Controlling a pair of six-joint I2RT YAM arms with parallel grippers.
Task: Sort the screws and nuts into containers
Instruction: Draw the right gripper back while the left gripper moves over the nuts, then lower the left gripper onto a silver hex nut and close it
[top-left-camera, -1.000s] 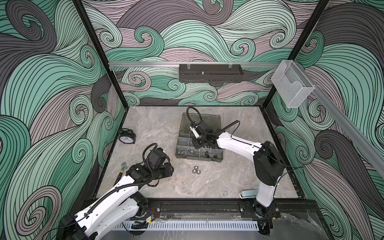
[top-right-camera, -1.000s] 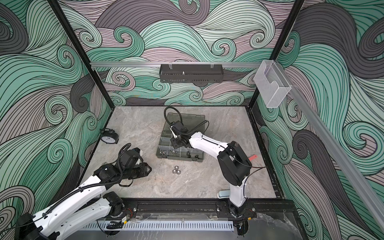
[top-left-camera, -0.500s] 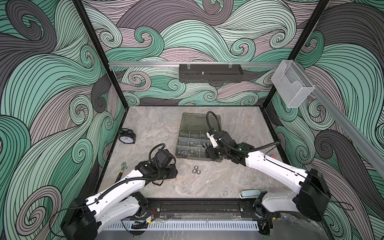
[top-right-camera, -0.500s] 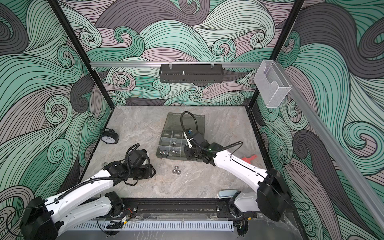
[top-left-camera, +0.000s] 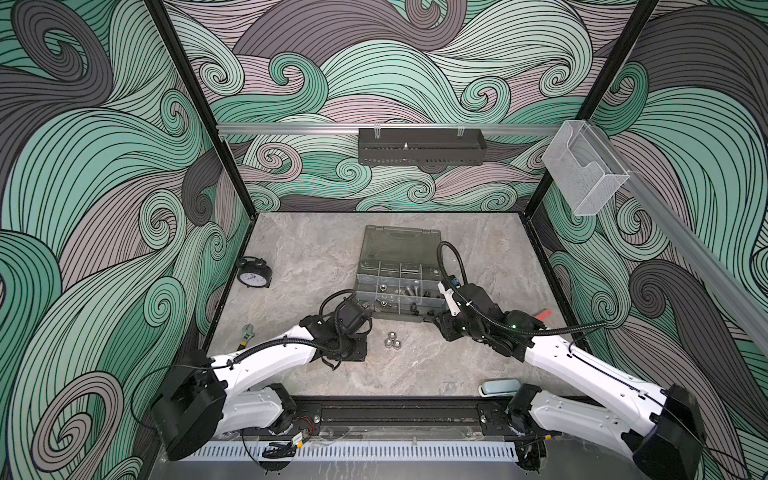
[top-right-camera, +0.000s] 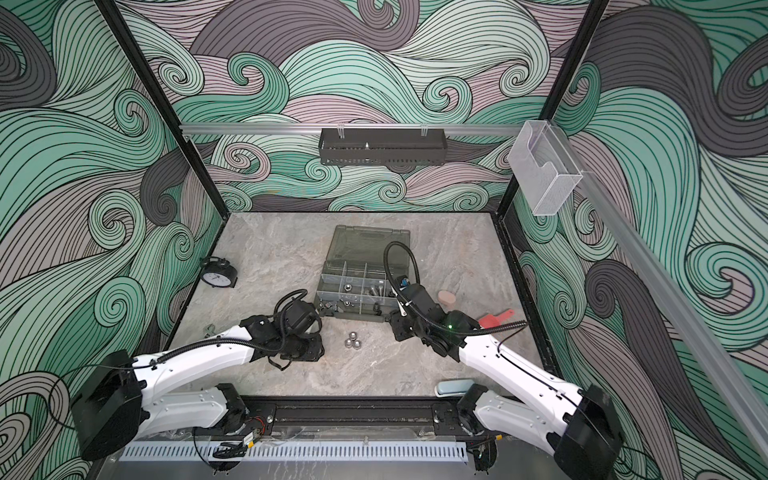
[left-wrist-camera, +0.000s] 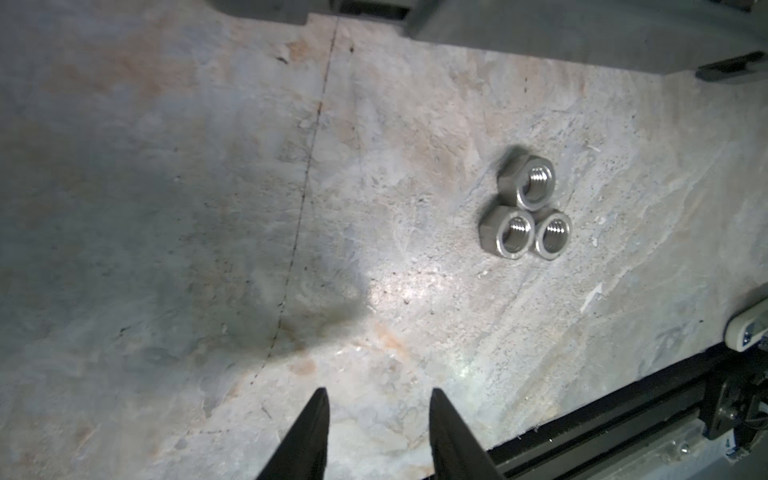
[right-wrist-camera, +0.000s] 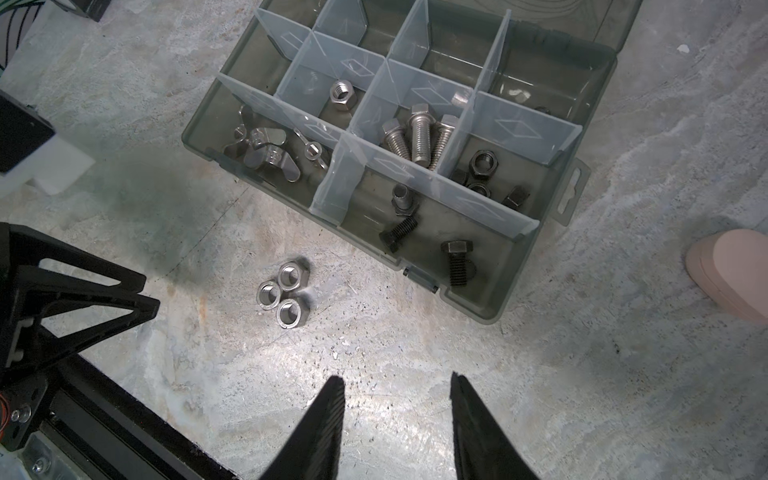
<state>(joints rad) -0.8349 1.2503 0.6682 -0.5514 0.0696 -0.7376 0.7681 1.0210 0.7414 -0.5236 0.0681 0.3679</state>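
Observation:
Three silver nuts (top-left-camera: 393, 340) (top-right-camera: 353, 340) (left-wrist-camera: 525, 212) (right-wrist-camera: 284, 296) lie touching on the table, just in front of the grey-green organizer case (right-wrist-camera: 490, 318). Its containers hold silver screws (right-wrist-camera: 419, 137), black screws (right-wrist-camera: 455, 262), black nuts (right-wrist-camera: 480, 166), one silver nut (right-wrist-camera: 341, 94) and wing nuts (right-wrist-camera: 266, 147). My left gripper (left-wrist-camera: 378, 392) (top-left-camera: 360, 351) stands open and empty low over the table, left of the three nuts. My right gripper (right-wrist-camera: 397, 378) (top-left-camera: 442, 328) is open and empty too, off the case's front right corner.
The case's lid (top-left-camera: 399, 245) lies open toward the back. An alarm clock (top-left-camera: 253, 275) and a wrench (top-left-camera: 246, 332) sit at the left edge. A pink object (top-right-camera: 446, 297) and a red tool (top-right-camera: 496, 318) lie right of the case, and a pale object (top-left-camera: 498, 386) by the front rail.
My right arm has pulled back from over the case to its front right corner. My left gripper has shifted right, closer to the three nuts.

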